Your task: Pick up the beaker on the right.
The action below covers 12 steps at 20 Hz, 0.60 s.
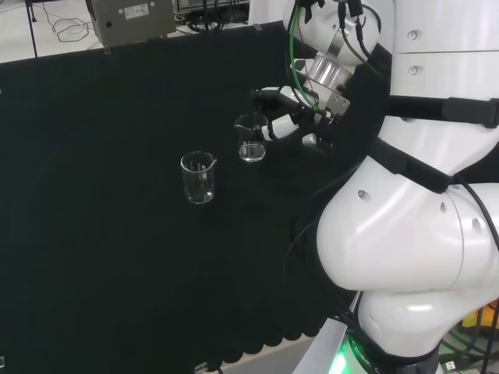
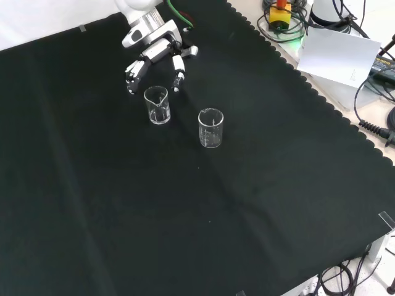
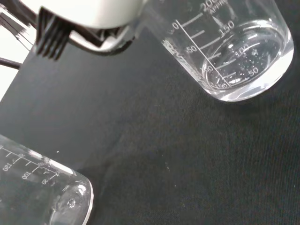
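Black cloth [image 2: 259, 203] carries two glass beakers [image 2: 210, 128] near the hand [image 2: 157, 58].

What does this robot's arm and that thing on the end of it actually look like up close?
The arm is made of big, rounded, glossy white links with black bands and black cabling running over them, plus a green cable near the silvery metal wrist. The robot hand is black and white, with three thick, jointed fingers spread apart.

Second beaker [image 1: 198, 178] stands apart from right beaker [image 1: 250, 138], cloth [image 1: 93, 195] bare around.
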### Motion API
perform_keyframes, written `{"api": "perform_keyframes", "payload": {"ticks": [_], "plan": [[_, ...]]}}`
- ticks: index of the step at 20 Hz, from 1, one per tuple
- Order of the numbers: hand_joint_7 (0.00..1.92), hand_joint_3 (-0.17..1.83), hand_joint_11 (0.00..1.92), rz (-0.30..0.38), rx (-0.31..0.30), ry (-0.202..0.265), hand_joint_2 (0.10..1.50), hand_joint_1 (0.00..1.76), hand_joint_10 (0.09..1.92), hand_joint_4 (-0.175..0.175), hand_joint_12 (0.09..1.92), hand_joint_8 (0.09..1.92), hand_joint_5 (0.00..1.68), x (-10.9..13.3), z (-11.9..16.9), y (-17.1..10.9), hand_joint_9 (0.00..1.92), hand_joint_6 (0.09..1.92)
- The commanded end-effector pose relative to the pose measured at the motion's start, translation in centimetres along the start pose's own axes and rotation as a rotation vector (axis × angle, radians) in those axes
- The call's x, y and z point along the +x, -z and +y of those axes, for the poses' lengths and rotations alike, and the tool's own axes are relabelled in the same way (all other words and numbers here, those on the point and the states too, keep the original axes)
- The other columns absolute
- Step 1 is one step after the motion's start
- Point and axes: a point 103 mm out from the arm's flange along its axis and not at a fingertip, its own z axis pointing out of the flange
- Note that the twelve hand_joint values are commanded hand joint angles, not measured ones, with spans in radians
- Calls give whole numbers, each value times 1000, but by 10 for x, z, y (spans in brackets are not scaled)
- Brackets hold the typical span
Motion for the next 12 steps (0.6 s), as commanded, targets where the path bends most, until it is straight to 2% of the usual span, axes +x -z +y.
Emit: {"api": "perform_keyframes", "payload": {"ticks": [1,5,12], "plan": [[218,642,0,91,-28,40,502,960,602,-30,1304,603,467,-7,9,-11,352,87],[232,658,0,123,-29,74,490,984,601,-31,1305,607,474,-7,13,-23,373,87],[281,686,0,158,-47,74,476,1008,603,-33,1327,624,511,-15,19,-35,431,87]]}}
